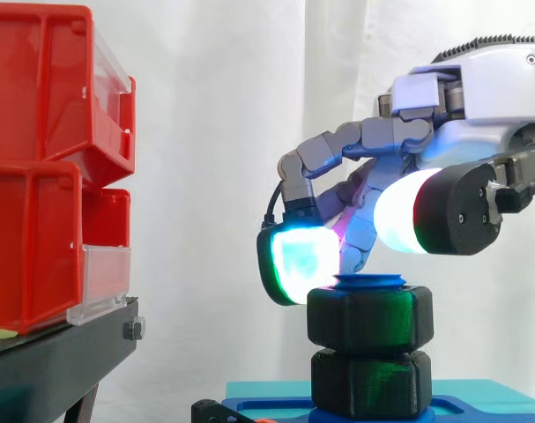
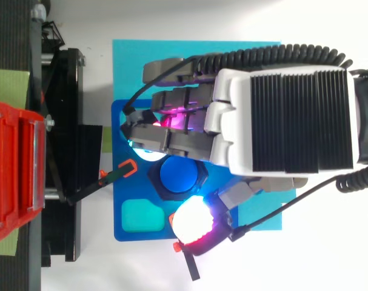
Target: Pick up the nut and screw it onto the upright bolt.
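A black hex nut sits on the upright bolt, whose blue top shows through the nut's middle. Below it is a second black hex block on the blue baseplate. My hand hovers over the bolt from the right, open, its fingers loosely bent. A cyan-glowing fingertip rests against the nut's upper left edge. The white and red thumb pad hangs above the nut's right side, clear of it.
Red bins stand stacked on a black stand to the left. The baseplate lies on a teal mat and has a teal square pocket. A black and orange clamp reaches from the stand towards the bolt.
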